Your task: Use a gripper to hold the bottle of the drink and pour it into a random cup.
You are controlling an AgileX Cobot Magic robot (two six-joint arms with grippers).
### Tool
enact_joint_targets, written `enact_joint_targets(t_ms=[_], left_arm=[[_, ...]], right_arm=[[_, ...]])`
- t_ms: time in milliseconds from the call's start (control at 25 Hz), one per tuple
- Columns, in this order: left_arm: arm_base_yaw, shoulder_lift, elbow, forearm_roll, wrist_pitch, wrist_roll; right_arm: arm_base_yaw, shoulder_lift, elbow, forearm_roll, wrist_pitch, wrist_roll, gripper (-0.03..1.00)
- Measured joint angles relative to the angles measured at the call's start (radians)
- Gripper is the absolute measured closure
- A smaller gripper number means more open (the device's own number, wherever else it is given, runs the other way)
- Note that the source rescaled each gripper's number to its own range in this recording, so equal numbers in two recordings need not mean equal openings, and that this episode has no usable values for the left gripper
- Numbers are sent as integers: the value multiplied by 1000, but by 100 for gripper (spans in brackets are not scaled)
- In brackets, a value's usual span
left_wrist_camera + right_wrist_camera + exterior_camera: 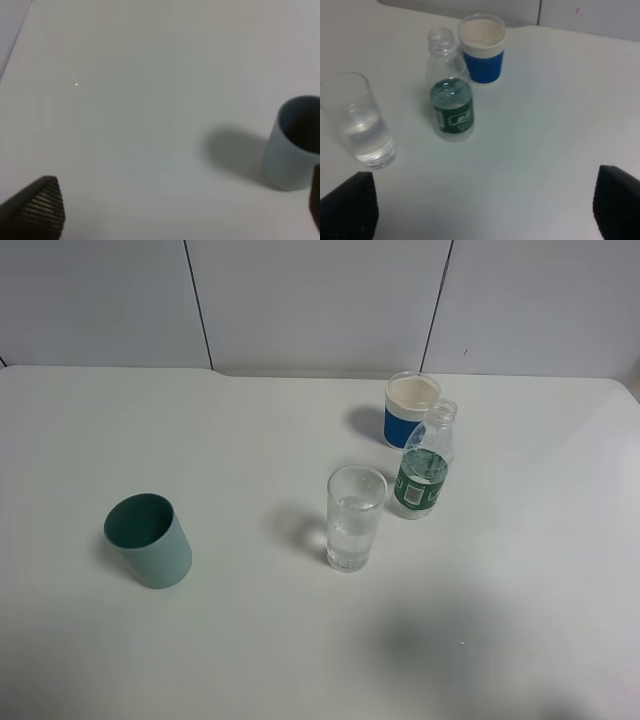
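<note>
While overhead shows no arms, right pincer (485, 210) gapes near bottle (451, 95).

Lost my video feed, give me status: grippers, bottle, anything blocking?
Right gripper open, empty, short of the bottle. Left gripper open. Bottle upright, uncapped. Glass beside it; approach clear.

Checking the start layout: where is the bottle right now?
In the exterior high view the bottle stands upright right of centre on the table, just in front of the blue-banded cup and right of the glass, touching neither pincer.
</note>
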Motion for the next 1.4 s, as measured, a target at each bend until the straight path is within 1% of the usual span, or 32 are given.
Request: enact_joint_targets(t_ms=[160,760,920,1040,1160,1240,1320,1400], left_arm=[[0,0,0,0,0,0],[0,0,0,0,0,0],[0,0,0,0,0,0],[0,0,0,0,0,0],[0,0,0,0,0,0],[0,0,0,0,0,0],[0,0,0,0,0,0],[0,0,0,0,0,0]], right_arm=[[0,1,27,22,47,30,-3],[-4,1,27,25,50,32,-3],[-90,1,27,25,50,37,-3],[-203,1,27,25,50,37,-3],[-345,1,27,25,50,37,-3],[-411,1,27,25,50,37,-3],[-443,1,27,25,50,37,-3],[-448,1,27,25,50,37,-3]])
